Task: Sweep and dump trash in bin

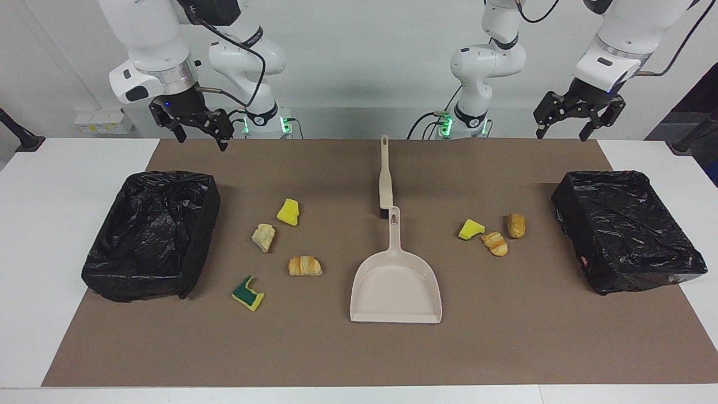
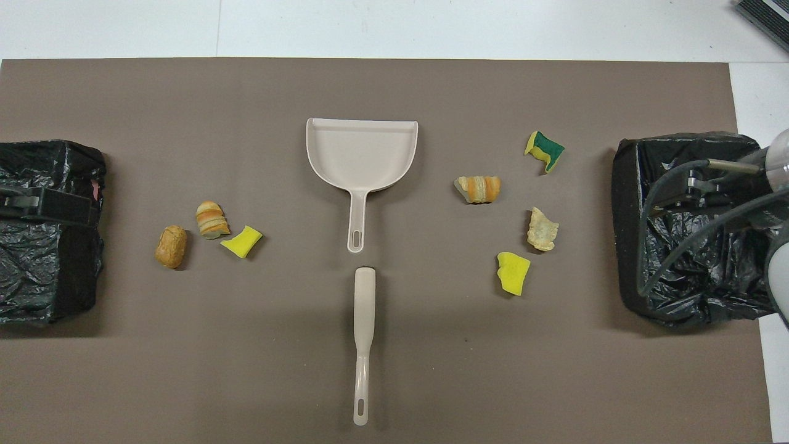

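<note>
- Your left gripper (image 1: 578, 124) and right gripper (image 1: 197, 130) hang over the desk (image 1: 67, 185), jaws released, empty.
- Trash (image 1: 305, 266) lies beside the dustpan (image 1: 396, 280).

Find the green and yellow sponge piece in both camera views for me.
Facing view: the green and yellow sponge piece lies low, near the bin at the right arm's end.
Overhead view: it lies high, toward the same bin.
Shared landmark: the dustpan at mid-table.
</note>
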Robot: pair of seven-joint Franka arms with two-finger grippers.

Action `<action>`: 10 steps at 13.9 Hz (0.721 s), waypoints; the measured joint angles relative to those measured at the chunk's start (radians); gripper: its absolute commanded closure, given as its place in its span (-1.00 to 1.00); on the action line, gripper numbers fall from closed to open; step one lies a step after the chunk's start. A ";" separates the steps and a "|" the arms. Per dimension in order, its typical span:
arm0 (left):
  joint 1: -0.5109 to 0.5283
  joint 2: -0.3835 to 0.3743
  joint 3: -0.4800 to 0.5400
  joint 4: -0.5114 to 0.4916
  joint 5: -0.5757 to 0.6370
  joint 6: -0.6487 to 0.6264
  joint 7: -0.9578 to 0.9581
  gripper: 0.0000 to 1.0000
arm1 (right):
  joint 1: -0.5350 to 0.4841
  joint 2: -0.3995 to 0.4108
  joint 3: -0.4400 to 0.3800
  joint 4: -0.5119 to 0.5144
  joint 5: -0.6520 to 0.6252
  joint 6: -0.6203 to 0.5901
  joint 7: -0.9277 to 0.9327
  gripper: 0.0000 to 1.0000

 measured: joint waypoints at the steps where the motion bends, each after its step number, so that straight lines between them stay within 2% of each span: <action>1: 0.000 0.000 0.000 0.000 0.000 0.000 0.000 -1.00 | 0.000 0.000 0.000 0.000 0.000 0.000 0.000 -1.00; 10: -0.001 -0.001 -0.003 -0.006 0.000 0.000 0.000 -1.00 | -0.009 0.000 -0.005 -0.001 0.000 -0.006 0.000 -1.00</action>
